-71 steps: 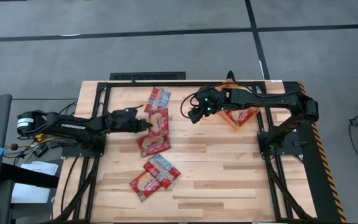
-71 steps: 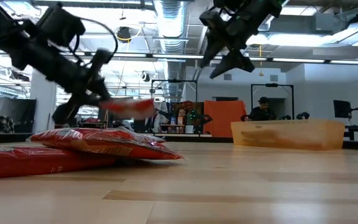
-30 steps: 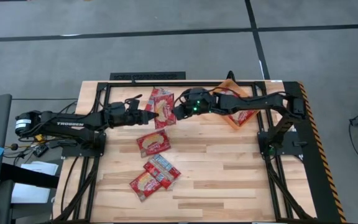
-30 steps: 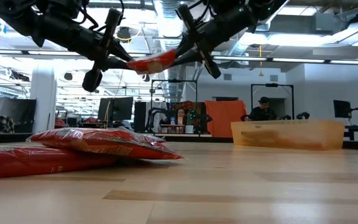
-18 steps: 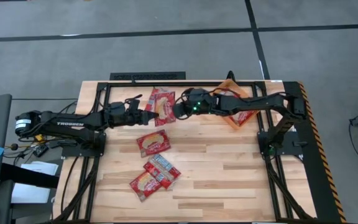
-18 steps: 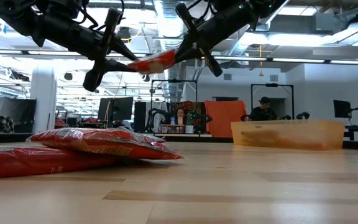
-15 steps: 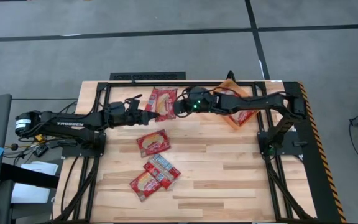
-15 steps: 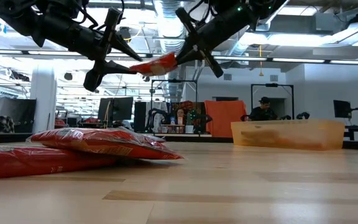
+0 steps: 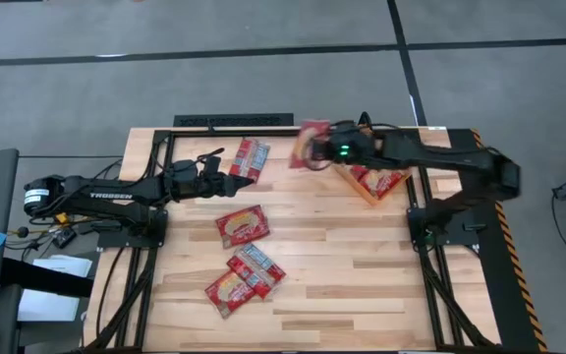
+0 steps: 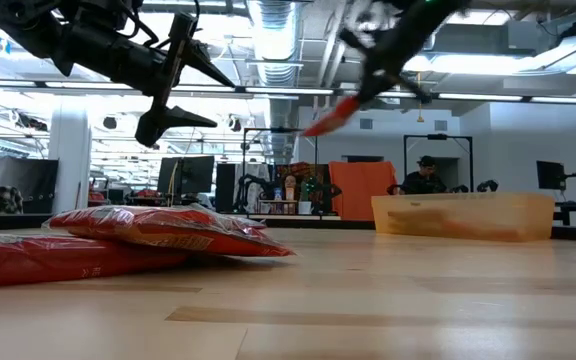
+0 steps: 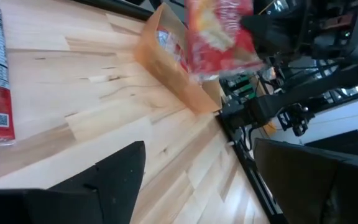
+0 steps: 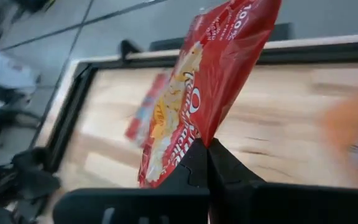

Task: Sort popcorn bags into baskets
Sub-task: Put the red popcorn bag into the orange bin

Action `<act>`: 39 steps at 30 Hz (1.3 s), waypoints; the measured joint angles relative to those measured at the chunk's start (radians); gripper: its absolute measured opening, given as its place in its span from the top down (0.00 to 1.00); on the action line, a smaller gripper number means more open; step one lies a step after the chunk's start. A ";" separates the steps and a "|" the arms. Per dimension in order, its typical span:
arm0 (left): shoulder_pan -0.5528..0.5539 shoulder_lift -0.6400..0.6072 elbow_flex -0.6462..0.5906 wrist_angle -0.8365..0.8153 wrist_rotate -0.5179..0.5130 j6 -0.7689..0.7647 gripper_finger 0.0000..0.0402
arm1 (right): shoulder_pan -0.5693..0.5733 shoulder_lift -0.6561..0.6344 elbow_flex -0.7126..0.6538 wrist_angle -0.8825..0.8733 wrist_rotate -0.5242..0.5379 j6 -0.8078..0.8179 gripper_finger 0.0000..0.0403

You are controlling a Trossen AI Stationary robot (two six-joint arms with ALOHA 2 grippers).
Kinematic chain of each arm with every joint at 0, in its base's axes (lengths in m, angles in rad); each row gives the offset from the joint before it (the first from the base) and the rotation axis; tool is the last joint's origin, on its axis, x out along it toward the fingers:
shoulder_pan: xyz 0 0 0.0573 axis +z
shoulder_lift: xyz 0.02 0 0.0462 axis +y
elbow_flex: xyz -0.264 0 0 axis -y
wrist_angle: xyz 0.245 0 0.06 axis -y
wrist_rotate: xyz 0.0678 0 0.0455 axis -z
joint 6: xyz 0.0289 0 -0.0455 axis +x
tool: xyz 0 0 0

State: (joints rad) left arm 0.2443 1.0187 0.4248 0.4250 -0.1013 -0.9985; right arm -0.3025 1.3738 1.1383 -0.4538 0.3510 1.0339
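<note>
My right gripper [image 9: 328, 152] is high over the table's far side, just left of the orange basket [image 9: 365, 192], and is shut on a red popcorn bag [image 12: 211, 81]. The basket holds more red bags [image 9: 383, 180]. My left gripper [image 9: 237, 180] stands open in the air to the left of the held bag, with nothing between its fingers [image 11: 120, 174]. Several more bags lie flat on the table: one at the far side [image 9: 251, 157], one mid-table [image 9: 243, 225], and two overlapping near the front [image 9: 244, 278]. My right gripper pinches one end of the popcorn bag [image 12: 191, 149] between its two fingers. The fingers come from the table's right, slanting down. The bag is lifted clear of the table and slants down away from the fingers [image 10: 326, 117] toward the left.
The black frame rail [image 9: 234, 120] runs along the table's far edge, close behind both grippers. Bare wood lies between the mid-table bag and the basket [image 10: 463, 216]. In the low view a person sits in the room behind the table [image 10: 423, 175].
Both grippers held the bag between them over the far middle of the table. My left gripper has opened and let go, staying in place. My right gripper has carried the bag toward the table's far right, toward the basket, and the bag now slants down.
</note>
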 joint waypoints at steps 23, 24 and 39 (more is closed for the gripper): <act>0.000 0.000 0.000 -0.009 -0.009 -0.058 0.29 | 0.140 -0.485 -0.493 -0.480 0.375 0.891 0.99; 0.000 0.000 0.000 -0.010 -0.010 -0.059 0.29 | 0.142 -0.485 -0.493 -0.506 0.381 0.917 0.99; 0.000 0.000 0.000 -0.018 -0.016 -0.057 0.29 | 0.128 -0.485 -0.493 -0.662 0.317 0.903 0.86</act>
State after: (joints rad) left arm 0.2443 1.0187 0.4252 0.4068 -0.1169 -1.0557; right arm -0.1747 0.8890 0.6456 -1.1161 0.6680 1.9369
